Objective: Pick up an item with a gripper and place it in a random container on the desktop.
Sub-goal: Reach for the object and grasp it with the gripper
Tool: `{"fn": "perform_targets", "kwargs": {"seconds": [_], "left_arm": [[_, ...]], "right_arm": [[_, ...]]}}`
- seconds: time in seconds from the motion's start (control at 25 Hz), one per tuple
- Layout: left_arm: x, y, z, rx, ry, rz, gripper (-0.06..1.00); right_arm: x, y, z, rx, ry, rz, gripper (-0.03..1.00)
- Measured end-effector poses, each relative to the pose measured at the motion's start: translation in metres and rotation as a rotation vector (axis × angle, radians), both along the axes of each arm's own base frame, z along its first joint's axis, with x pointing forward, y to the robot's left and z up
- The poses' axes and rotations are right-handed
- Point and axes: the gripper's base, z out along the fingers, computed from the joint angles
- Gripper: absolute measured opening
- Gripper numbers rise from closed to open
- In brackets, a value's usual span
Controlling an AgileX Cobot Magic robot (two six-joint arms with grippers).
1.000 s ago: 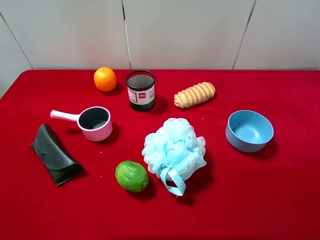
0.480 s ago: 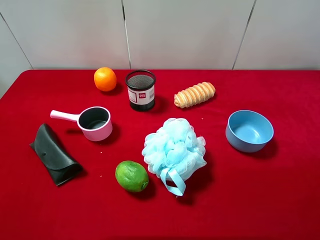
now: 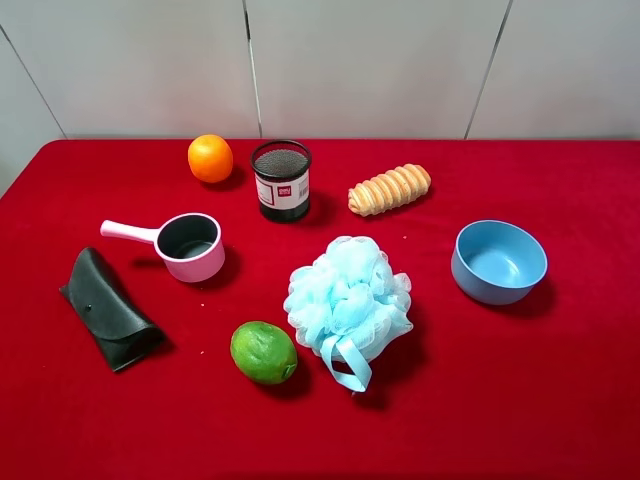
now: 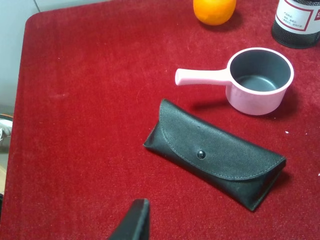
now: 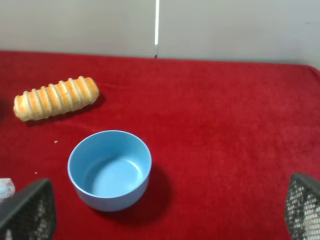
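The light-blue mesh pouf (image 3: 347, 300) lies on the red cloth in the middle of the exterior high view, its ribbon loop (image 3: 345, 362) toward the front. The blue bowl (image 3: 498, 261) stands empty to its right, apart from it, and also shows in the right wrist view (image 5: 110, 169). Neither arm shows in the exterior high view. My right gripper (image 5: 165, 210) is open and empty, with its fingertips (image 5: 27, 210) wide apart on the near side of the bowl. Of my left gripper only one black fingertip (image 4: 135, 220) shows, above bare cloth near a black case.
A black glasses case (image 3: 108, 308), a pink handled pot (image 3: 190, 246) and an orange (image 3: 210, 158) are on the left. A black mesh cup (image 3: 281, 179) and a striped bread roll (image 3: 389, 188) stand at the back. A green lime (image 3: 263, 352) lies just left of the pouf.
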Motion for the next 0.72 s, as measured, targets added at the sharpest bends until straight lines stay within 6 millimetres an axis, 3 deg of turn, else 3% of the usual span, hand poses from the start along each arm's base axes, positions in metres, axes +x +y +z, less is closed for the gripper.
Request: {"fn": "perform_targets", "kwargs": {"seconds": [0.24, 0.72], "left_arm": [[0.000, 0.000, 0.000, 0.000, 0.000, 0.000, 0.99], [0.000, 0.000, 0.000, 0.000, 0.000, 0.000, 0.99]], "right_arm": [[0.027, 0.005, 0.011, -0.012, 0.050, 0.047, 0.69], [0.071, 0.016, 0.008, -0.026, 0.142, 0.143, 0.69]]}}
